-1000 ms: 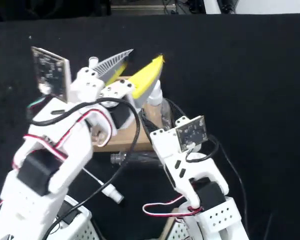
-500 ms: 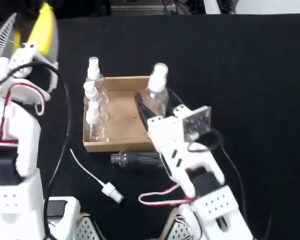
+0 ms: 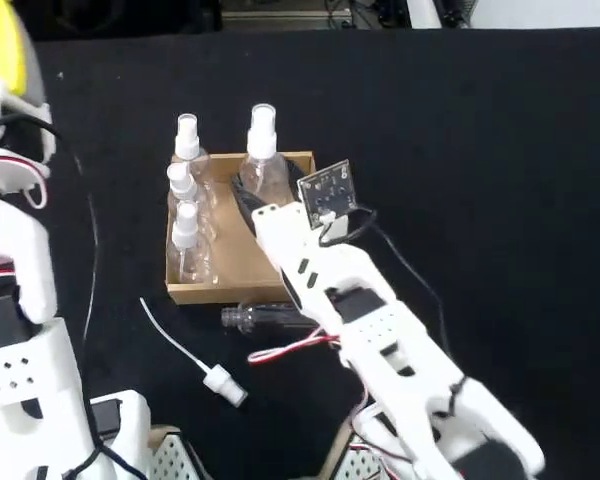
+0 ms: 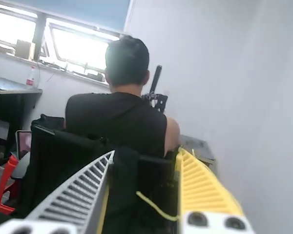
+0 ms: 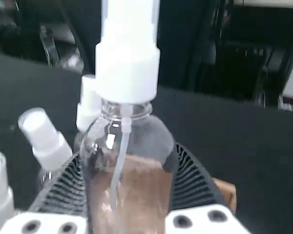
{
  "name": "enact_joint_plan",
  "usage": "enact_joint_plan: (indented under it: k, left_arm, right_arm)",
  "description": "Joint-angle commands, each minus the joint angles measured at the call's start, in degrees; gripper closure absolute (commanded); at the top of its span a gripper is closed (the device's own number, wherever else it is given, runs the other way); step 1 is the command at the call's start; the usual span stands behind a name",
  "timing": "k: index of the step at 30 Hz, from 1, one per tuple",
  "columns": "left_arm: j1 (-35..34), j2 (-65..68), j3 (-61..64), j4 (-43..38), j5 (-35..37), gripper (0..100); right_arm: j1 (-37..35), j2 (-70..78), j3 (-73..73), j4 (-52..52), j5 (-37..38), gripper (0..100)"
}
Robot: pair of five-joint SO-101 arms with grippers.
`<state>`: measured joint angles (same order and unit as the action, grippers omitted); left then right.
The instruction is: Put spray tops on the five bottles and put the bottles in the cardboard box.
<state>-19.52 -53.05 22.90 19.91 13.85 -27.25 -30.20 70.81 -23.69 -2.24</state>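
Right jaws moved capped bottle (image 3: pixel 262 152) across cardboard box (image 3: pixel 230 292).

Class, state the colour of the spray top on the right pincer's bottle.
White; the spray top on the bottle shows best in the right wrist view.

three capped bottles (image 3: pixel 184 215) stand in the cardboard box (image 3: pixel 230 291), fourth bottle (image 3: pixel 262 165) upright at its rear; uncapped bottle (image 3: pixel 265 317) and spray top (image 3: pixel 223 383) lie outside.

Left gripper (image 4: pixel 146 153) raised, jaws apart; right gripper (image 5: pixel 129 158) clamped.
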Motion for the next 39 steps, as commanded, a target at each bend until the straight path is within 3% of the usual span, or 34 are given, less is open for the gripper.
enact_joint_plan:
  k: [1,15,39]
  left_arm:
    - [-1.2,0.2,-0.7,-1.4,0.4,83]
    - [-0.8,-0.3,-0.7,-1.0,0.4,83]
    - [-0.7,-0.4,-0.7,-1.0,0.4,83]
  right_arm:
    - [-0.7,7.1,-1.7,-10.4,-0.2,98.8]
    - [-0.1,36.8,-10.2,-34.3,0.1,98.8]
    - [1.8,53.8,-19.7,-37.5,0.1,98.7]
